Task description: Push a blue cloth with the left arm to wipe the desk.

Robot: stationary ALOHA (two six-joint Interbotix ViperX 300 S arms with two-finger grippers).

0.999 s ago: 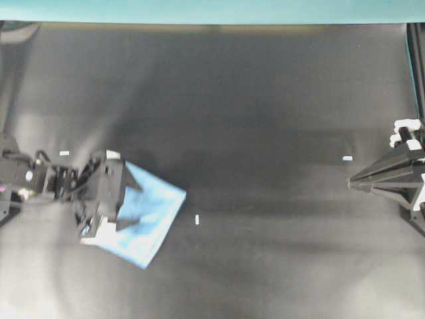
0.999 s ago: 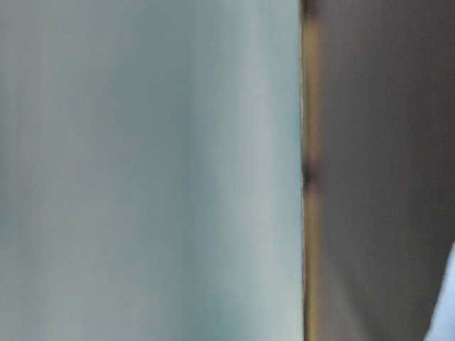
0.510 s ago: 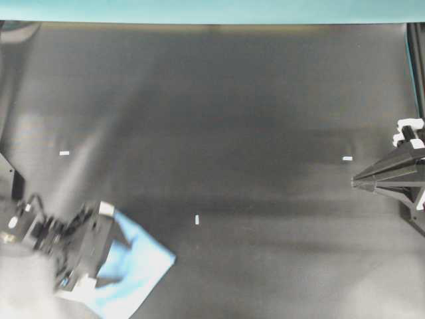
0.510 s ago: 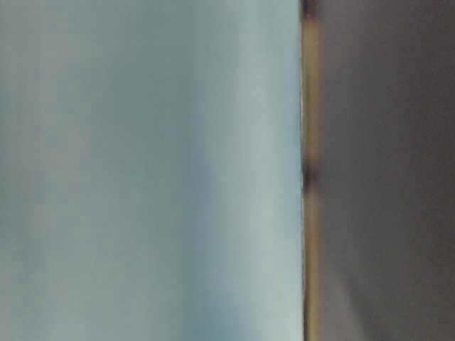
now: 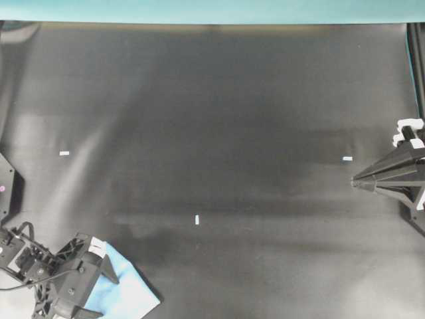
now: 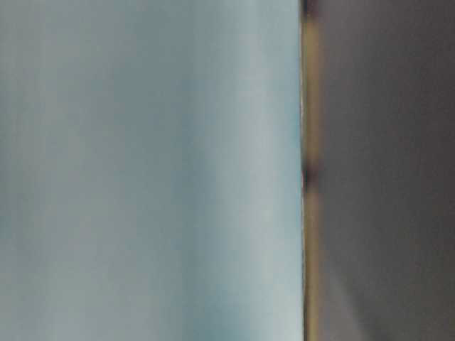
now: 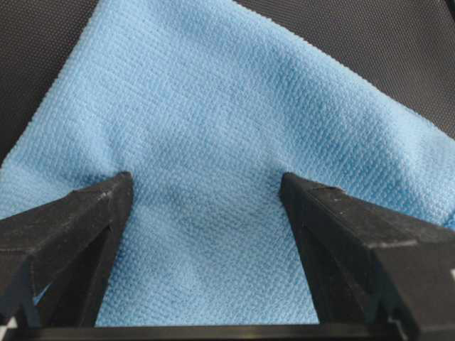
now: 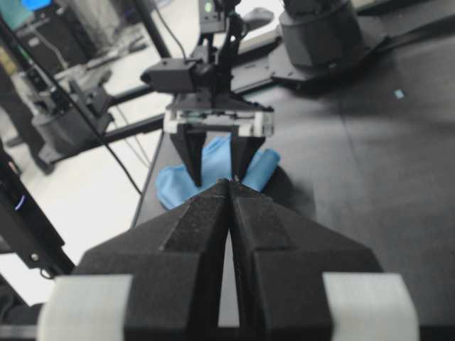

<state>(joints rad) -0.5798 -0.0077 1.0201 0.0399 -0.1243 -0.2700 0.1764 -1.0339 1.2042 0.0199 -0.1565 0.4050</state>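
The blue cloth [image 5: 126, 296] lies on the black desk [image 5: 232, 119] at the near left corner, partly cut off by the view's bottom edge. My left gripper [image 5: 109, 296] is open, and its two pointed fingers press down on the cloth, spread apart. In the left wrist view the cloth [image 7: 234, 121] fills most of the view between and beyond the fingers [image 7: 85, 213]; the gripper [image 7: 206, 188] grips nothing. My right gripper [image 5: 353, 182] is shut and empty at the far right. The right wrist view shows its closed tips [image 8: 229, 183] with the cloth [image 8: 213, 160] far beyond.
A teal strip [image 5: 199, 10] runs along the desk's far edge. Small white tape marks [image 5: 197, 219] dot the desk. The desk's near left edge lies close beside the cloth. The table-level view shows only blur.
My left gripper has slid the cloth from the left-centre of the desk toward the near left corner. The right arm has not moved.
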